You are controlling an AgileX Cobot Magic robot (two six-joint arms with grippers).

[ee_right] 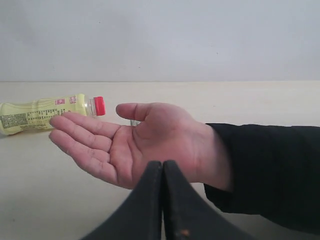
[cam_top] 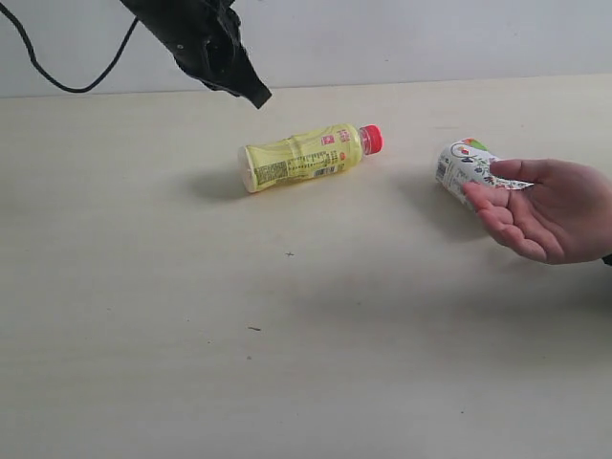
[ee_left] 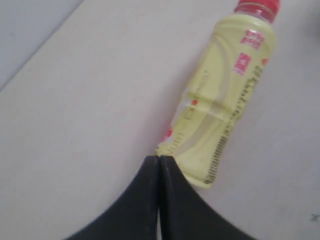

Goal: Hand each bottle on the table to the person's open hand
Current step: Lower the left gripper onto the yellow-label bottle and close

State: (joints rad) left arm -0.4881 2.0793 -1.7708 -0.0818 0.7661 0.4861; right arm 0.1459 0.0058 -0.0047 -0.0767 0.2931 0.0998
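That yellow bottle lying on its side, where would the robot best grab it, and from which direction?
Probably around the middle of the yellow bottle, coming straight down from above, jaws across its width. It lies flat on the table, so its round sides are free while the red cap is small. The left gripper, now shut, must open first.

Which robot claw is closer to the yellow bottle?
Left. The left gripper hangs shut by the base of the yellow bottle; the right gripper sits in front of the person's open hand, farther from the bottle.
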